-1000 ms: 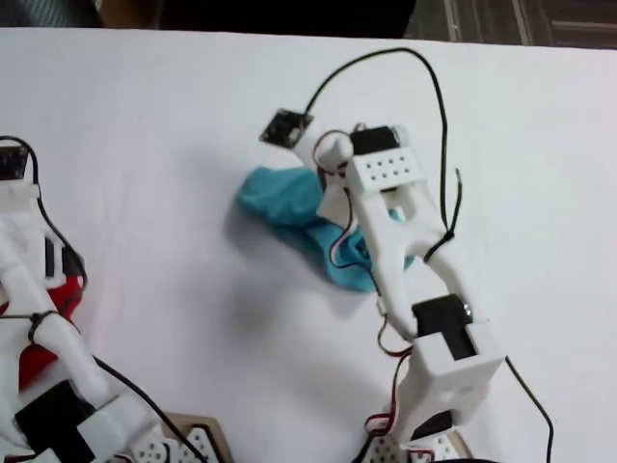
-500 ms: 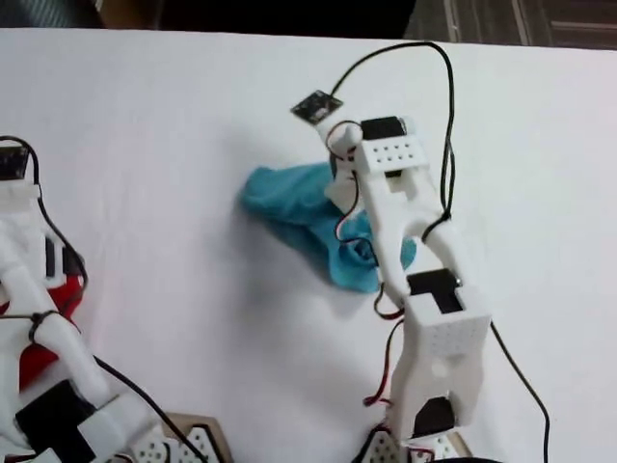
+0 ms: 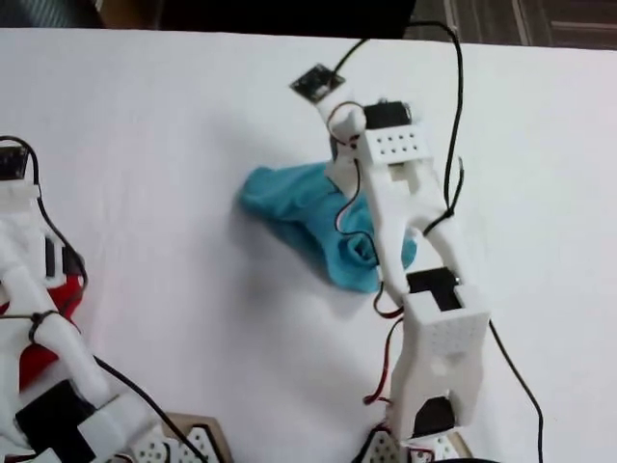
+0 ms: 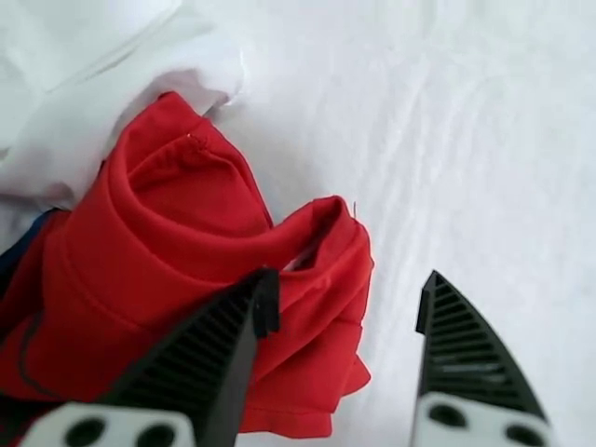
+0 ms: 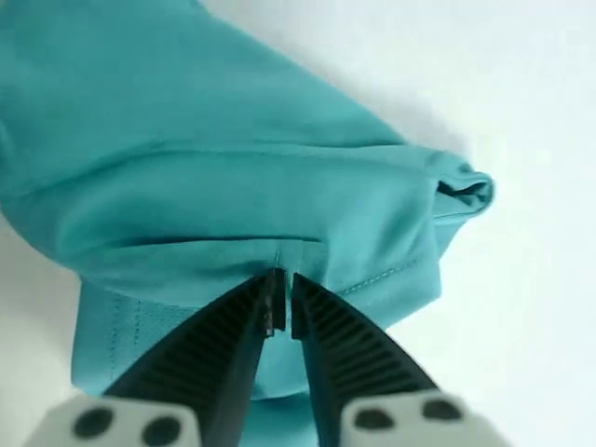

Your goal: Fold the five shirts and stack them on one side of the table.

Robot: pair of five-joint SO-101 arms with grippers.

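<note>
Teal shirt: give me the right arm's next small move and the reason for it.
Probably open the jaws and lower them to grasp the shirt and spread it flat. The right end effector has its jaws closed on nothing, above the teal shirt, which lies bunched in a lump on the white table, not yet flat enough to fold.

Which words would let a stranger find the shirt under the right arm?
Look at the middle of the white table, where the right arm's hand hovers over a crumpled heap. It is the teal shirt, unlike the red shirt under the left arm.
</note>
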